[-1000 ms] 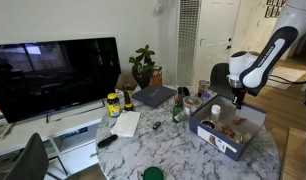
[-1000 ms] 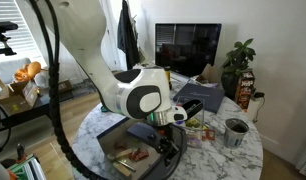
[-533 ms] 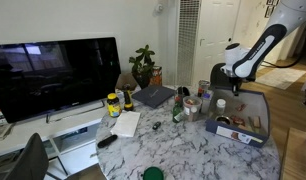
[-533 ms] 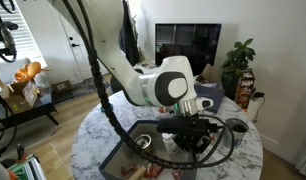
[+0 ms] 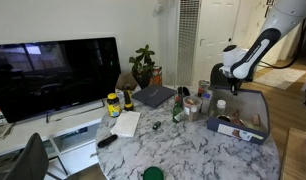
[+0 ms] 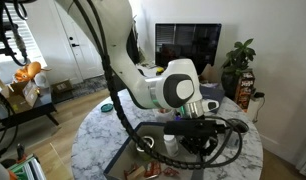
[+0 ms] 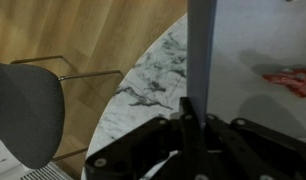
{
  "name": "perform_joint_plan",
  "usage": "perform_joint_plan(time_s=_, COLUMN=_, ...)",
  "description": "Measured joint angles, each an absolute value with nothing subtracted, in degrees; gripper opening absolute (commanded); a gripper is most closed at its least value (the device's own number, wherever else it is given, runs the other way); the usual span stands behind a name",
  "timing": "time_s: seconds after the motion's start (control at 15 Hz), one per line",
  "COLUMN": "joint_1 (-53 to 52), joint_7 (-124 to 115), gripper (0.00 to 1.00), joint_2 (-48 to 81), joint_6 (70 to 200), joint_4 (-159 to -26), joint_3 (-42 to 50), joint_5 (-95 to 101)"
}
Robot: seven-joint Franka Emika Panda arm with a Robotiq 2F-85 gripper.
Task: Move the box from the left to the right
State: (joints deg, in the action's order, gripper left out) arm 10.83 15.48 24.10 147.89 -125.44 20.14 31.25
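The box (image 5: 233, 130) is a wide shallow open-top box with low grey-blue walls, at the right end of the marble table, slightly tilted. It also shows in an exterior view (image 6: 131, 150) under the arm. My gripper (image 5: 236, 90) is shut on the box's wall. In the wrist view the wall (image 7: 201, 45) rises as a thin grey-blue strip from between my fingers (image 7: 189, 112). The box floor holds small items, one red (image 7: 291, 80).
A dark box lid, yellow bottles (image 5: 113, 103), a green bottle (image 5: 177, 110) and cups (image 5: 190, 104) stand mid-table. A TV (image 5: 53, 75) and a plant (image 5: 143, 65) are behind. A grey chair (image 7: 23, 110) stands beyond the table edge (image 7: 143, 85).
My gripper has carried the box to the right along the table, and the box has turned and tilted a little. The other objects have not moved.
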Motion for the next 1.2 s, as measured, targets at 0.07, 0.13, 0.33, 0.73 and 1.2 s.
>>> perform_joint_plan(time_s=0.07, joint_1=11.05, joint_7=15.34, gripper=0.00, joint_2=25.45, joint_6=147.89, joint_4=-123.76, joint_3=20.63, joint_5=31.75)
perform_joint_plan(time_s=0.13, joint_1=11.29, joint_7=15.08, gripper=0.00, joint_2=27.00, joint_6=147.89, joint_4=-121.90, joint_3=21.15, joint_5=32.44)
perform_joint_plan(time_s=0.33, joint_1=12.18, joint_7=14.79, gripper=0.00, joint_2=32.44, joint_6=147.88, joint_4=-115.72, joint_3=21.80, joint_5=33.29)
perform_joint_plan(time_s=0.73, joint_1=12.66, joint_7=14.79, gripper=0.34, joint_2=41.28, joint_6=144.76, joint_4=-105.70, joint_3=21.74, joint_5=33.16)
perform_joint_plan(time_s=1.2, joint_1=15.81, joint_7=21.72, gripper=0.87, joint_2=39.77, joint_6=133.65, joint_4=-100.52, joint_3=19.54, joint_5=30.74)
